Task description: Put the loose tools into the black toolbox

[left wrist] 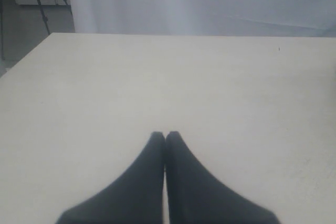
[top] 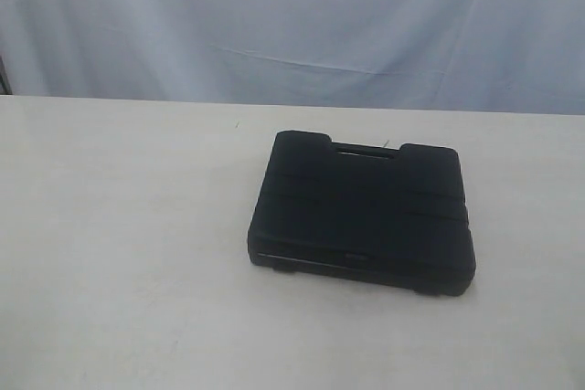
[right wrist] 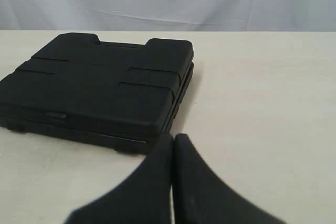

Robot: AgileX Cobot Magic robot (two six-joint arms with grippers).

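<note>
Right gripper [right wrist: 173, 137] closed, empty, near corner of lidded black toolbox [right wrist: 100, 87]; left gripper [left wrist: 165, 136] closed, empty

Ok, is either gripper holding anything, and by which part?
Nothing: left gripper and right gripper are both shut empty; the black toolbox lies closed.

We record a pale cream worktop [top: 110, 253] filling the lower two thirds of the exterior frame; its surface is matte and the light on it is diffuse and even. Across the top of the frame hangs a creased bluish-white cloth backdrop [top: 292, 15]. In the left wrist view, beyond the worktop's far corner, dark tripod legs [left wrist: 39, 1] stand on a grey floor [left wrist: 25, 38] beside the cloth's edge.
</note>
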